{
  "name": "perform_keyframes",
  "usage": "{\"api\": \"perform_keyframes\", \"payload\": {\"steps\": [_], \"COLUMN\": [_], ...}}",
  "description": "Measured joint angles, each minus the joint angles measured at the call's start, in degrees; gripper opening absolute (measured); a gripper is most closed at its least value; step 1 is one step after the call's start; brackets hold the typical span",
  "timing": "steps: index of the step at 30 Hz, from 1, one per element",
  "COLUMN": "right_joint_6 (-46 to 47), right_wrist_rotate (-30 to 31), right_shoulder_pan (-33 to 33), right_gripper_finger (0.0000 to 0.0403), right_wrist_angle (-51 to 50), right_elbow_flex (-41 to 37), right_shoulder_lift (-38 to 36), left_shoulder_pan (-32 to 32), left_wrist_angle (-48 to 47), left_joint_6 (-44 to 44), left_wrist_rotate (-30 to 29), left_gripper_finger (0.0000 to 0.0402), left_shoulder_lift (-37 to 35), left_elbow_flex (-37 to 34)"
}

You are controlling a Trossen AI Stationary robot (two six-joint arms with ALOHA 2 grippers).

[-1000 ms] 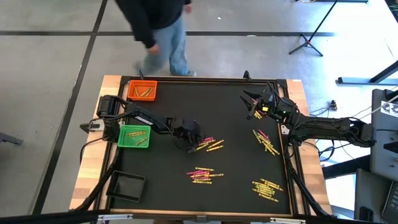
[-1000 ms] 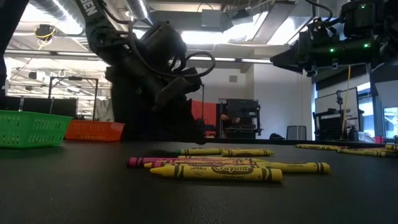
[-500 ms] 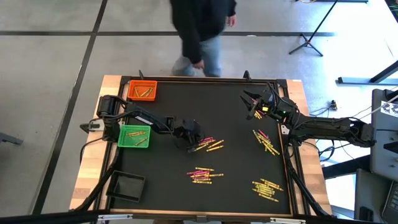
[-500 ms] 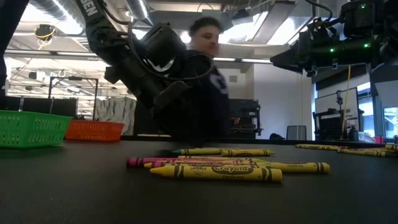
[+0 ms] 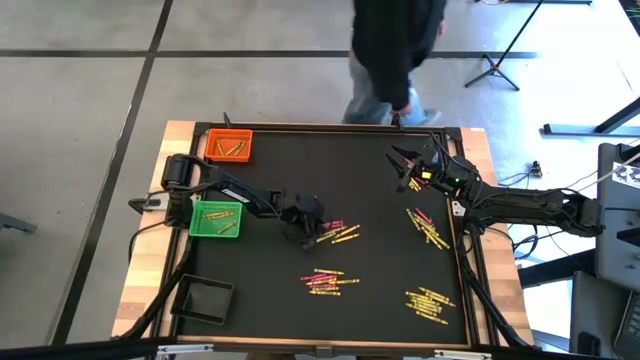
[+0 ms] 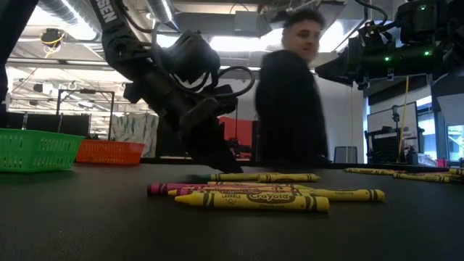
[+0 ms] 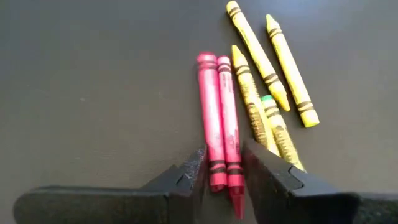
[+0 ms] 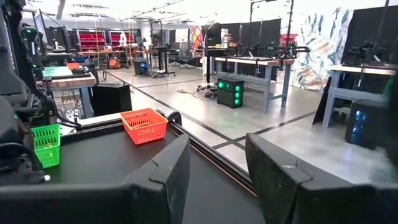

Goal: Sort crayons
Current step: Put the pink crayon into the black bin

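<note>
Crayons lie flat on the black table in several clusters: by my left gripper [image 5: 338, 232], at the middle [image 5: 328, 281], and two at the right [image 5: 428, 228] [image 5: 428, 303]. My left gripper [image 5: 303, 214] is open and low over the table. In the left wrist view its fingers [image 7: 194, 174] stand on either side of the ends of two pink crayons [image 7: 217, 134], with yellow crayons [image 7: 273, 68] beside them. In the low view it [image 6: 226, 161] slants down behind the nearest crayons [image 6: 250, 196]. My right gripper [image 5: 405, 165] is open and empty, held high at the far right. My left gripper's fingers come slanting from above and stand on either side of the two pink crayons' ends [image 7: 222, 168], lying along them. The crayons lie flat on the table. I cannot tell whether the fingers touch them.
An orange tray [image 5: 228, 146] holding a few crayons stands at the far left, a green tray [image 5: 216, 219] at the left and a black tray [image 5: 203, 299] at the near left. A person [image 5: 395, 50] walks behind the table's far edge.
My left gripper has gone a little down toward the pink crayons. The person behind the table has walked from its left side to its right. The crayons have not moved.
</note>
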Motion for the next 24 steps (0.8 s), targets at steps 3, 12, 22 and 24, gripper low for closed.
{"api": "perform_keyframes", "payload": {"steps": [3, 12, 22, 24], "right_joint_6": [0.0, 0.0, 0.0, 0.0], "right_wrist_rotate": [0.0, 0.0, 0.0, 0.0], "right_shoulder_pan": [0.0, 0.0, 0.0, 0.0], "right_gripper_finger": [0.0154, 0.0154, 0.0154, 0.0154], "right_wrist_angle": [-0.1, 0.0, 0.0, -0.1], "right_elbow_flex": [0.0, 0.0, 0.0, 0.0], "right_shoulder_lift": [0.0, 0.0, 0.0, 0.0], "left_shoulder_pan": [-0.1, 0.2, 0.2, 0.4], "left_wrist_angle": [0.0, -0.1, 0.0, -0.8], "left_joint_6": [0.7, 1.9, 2.6, 3.0], "left_wrist_rotate": [-1.1, -2.5, -3.2, -3.6], "left_gripper_finger": [0.0092, 0.0092, 0.0092, 0.0092], "left_shoulder_lift": [0.0, 0.1, -4.6, -4.3], "left_elbow_flex": [0.0, 0.0, 0.0, -0.1]}}
